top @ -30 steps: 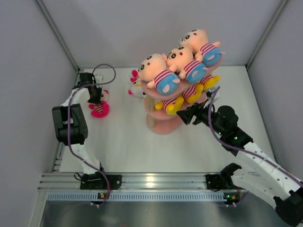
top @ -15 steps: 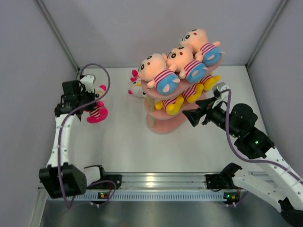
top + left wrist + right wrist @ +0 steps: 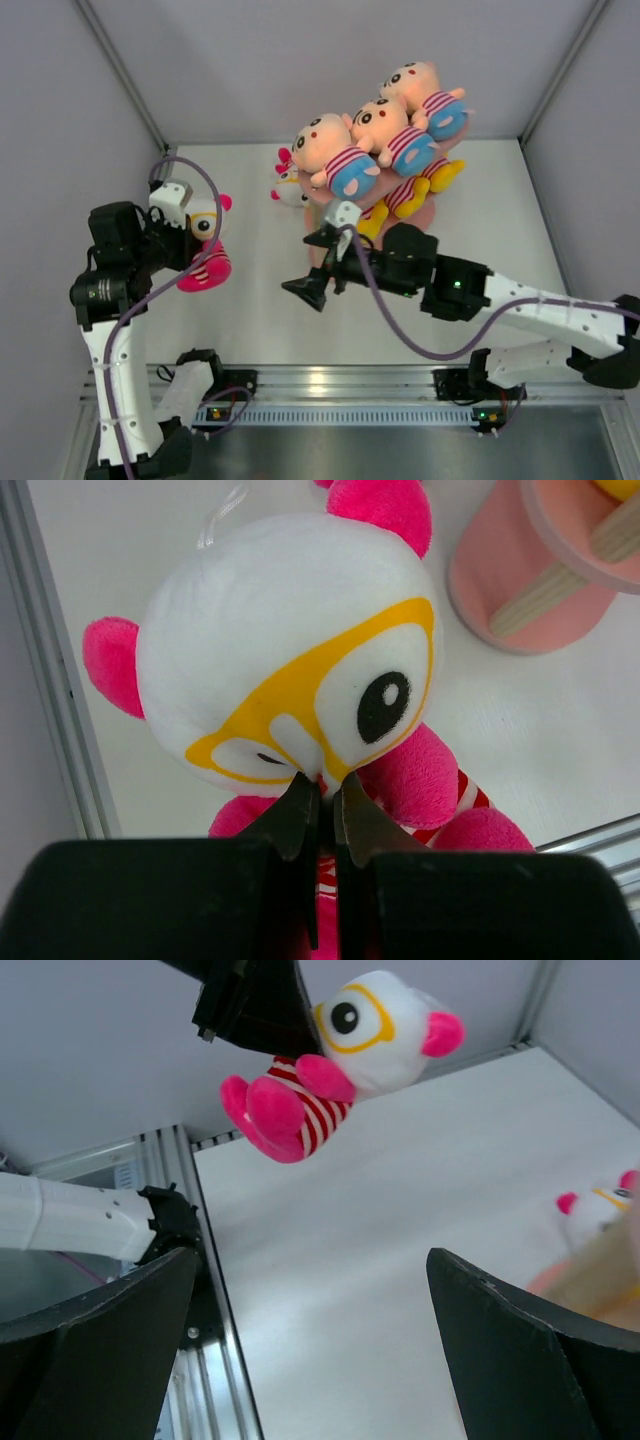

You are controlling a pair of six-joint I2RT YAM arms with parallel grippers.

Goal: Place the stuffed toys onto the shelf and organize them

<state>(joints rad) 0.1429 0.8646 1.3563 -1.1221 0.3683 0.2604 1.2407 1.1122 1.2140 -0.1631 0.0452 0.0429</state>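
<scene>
My left gripper [image 3: 190,248] is shut on a white-headed stuffed toy with pink ears and legs [image 3: 205,245] and holds it in the air at the left. The toy fills the left wrist view [image 3: 290,650], with the gripper [image 3: 325,790] pinched at its neck. It also shows in the right wrist view [image 3: 340,1055]. The pink shelf [image 3: 350,262] stands at centre. Three peach toys in striped shirts [image 3: 335,150] lie on its top tier, and yellow-legged toys [image 3: 400,195] lie on the middle tier. My right gripper [image 3: 312,272] is open and empty, left of the shelf base.
Another white-and-pink toy [image 3: 288,185] lies on the table behind the shelf's left end; it shows at the right of the right wrist view [image 3: 595,1210]. Grey walls enclose the table on three sides. A metal rail [image 3: 330,385] runs along the near edge.
My left gripper has lifted the pink-legged toy off the table and carried it nearer and higher. My right arm has swung from the shelf's right side to its left front, jaws open.
</scene>
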